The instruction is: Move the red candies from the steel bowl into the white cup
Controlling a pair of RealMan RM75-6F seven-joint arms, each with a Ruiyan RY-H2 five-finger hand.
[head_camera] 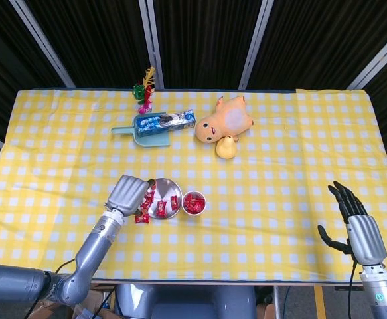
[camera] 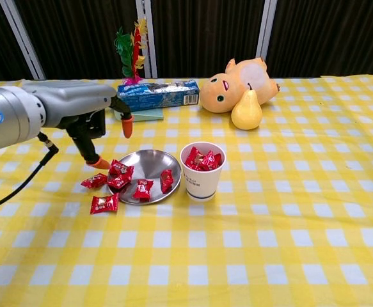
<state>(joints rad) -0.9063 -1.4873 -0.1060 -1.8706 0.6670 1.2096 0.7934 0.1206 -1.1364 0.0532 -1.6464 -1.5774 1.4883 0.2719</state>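
Observation:
The steel bowl point(camera: 151, 164) point(head_camera: 164, 211) holds several red candies point(camera: 121, 174). Two more red candies point(camera: 104, 203) lie on the cloth just left of the bowl. Right of the bowl stands the white cup point(camera: 201, 181) point(head_camera: 194, 203), upright, with red candies point(camera: 202, 160) piled inside. My left hand point(camera: 89, 121) point(head_camera: 129, 191) hovers above the bowl's left edge, its fingers apart and pointing down, nothing between them. My right hand point(head_camera: 354, 224) is at the table's near right edge, fingers spread, holding nothing; only the head view shows it.
At the back are an orange plush toy point(camera: 237, 82), a yellow pear point(camera: 246, 112), a blue box point(camera: 157, 94) on a teal scoop point(head_camera: 130, 135), and a feathered toy point(camera: 130, 51). Yellow checked cloth covers the table point(camera: 269, 243).

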